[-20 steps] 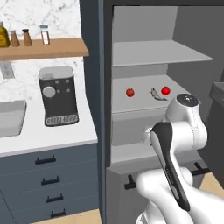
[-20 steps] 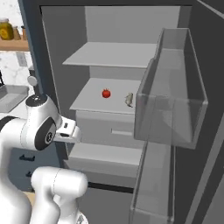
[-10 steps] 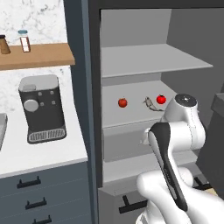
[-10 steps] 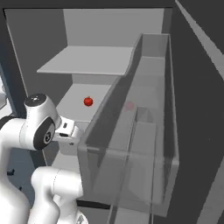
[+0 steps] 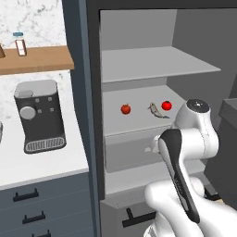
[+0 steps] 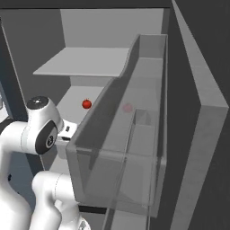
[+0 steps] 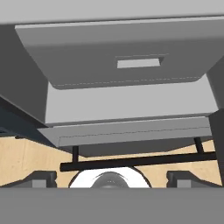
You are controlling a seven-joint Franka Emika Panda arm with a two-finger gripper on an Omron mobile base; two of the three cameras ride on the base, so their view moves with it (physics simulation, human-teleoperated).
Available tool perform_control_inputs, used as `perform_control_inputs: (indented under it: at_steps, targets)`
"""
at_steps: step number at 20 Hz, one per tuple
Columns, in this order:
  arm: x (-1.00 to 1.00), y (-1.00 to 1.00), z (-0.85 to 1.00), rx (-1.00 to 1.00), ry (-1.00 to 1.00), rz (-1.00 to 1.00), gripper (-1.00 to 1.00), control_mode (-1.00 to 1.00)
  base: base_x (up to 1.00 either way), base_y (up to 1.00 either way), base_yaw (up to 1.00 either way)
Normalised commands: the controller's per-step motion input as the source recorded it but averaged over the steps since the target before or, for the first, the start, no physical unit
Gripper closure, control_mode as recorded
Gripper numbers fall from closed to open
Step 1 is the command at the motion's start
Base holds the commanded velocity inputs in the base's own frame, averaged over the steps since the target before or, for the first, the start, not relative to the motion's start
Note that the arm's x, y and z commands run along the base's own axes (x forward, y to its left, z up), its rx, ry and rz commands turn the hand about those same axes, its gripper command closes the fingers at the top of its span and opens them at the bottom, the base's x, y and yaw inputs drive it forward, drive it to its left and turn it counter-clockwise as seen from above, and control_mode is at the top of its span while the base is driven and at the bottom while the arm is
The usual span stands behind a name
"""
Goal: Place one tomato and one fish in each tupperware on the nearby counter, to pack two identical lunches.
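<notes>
We see two glossy red tomatoes (image 5: 125, 109) (image 5: 166, 105) flanking a mottled grey-beige fish (image 5: 157, 111) on a pale grey fridge shelf (image 5: 139, 121). The worktop (image 5: 41, 166) is white over blue-grey cabinets (image 5: 46, 203) with black handles; the coffee machine (image 5: 39, 115) is black and grey, the wall shelf (image 5: 37, 60) warm wood, the wall white marble with grey veins.

Whole view shifted since earlier, base closer to open fridge (image 5: 139, 65), coffee machine (image 5: 39, 115) further left.
</notes>
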Motion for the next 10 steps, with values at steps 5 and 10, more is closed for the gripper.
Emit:
perform_control_inputs:
  at_steps: [5, 10]
  targets:
    - [0.00, 0.00, 0.00, 0.00, 0.00, 0.00, -1.00, 1.00, 0.00, 0.00, 0.01]
    - [0.13, 0.06, 0.00, 0.00, -0.17, 0.11, -1.00, -1.00, 0.01, 0.01, 0.05]
